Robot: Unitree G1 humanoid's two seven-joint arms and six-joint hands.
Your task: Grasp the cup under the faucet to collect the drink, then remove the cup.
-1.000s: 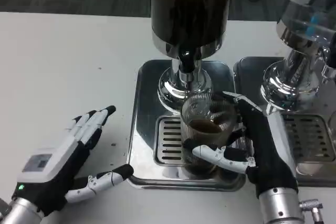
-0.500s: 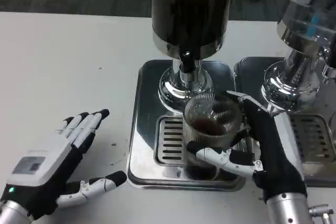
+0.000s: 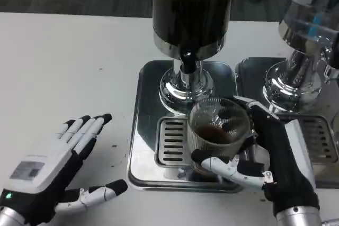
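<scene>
The ribbed cup (image 3: 218, 130) of dark drink is grasped by the right hand (image 3: 265, 157) over the drip tray (image 3: 142, 146), beneath the faucet (image 3: 186, 62). The left hand (image 3: 53, 175) is spread flat, holding nothing. The cup's base is hidden.

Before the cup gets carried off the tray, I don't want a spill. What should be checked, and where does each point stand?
1. Right hand grips the cup: ok, fingers wrap both sides.
2. Drink collected: ok, dark liquid sits in the cup.
3. Faucet stopped dripping: cannot tell.
4. Cup upright: ok, rim looks level.
5. Left hand out of the way: ok, it rests open on the table, apart from the drip tray.
6. Landing spot: ok, bare table left of the tray.
</scene>
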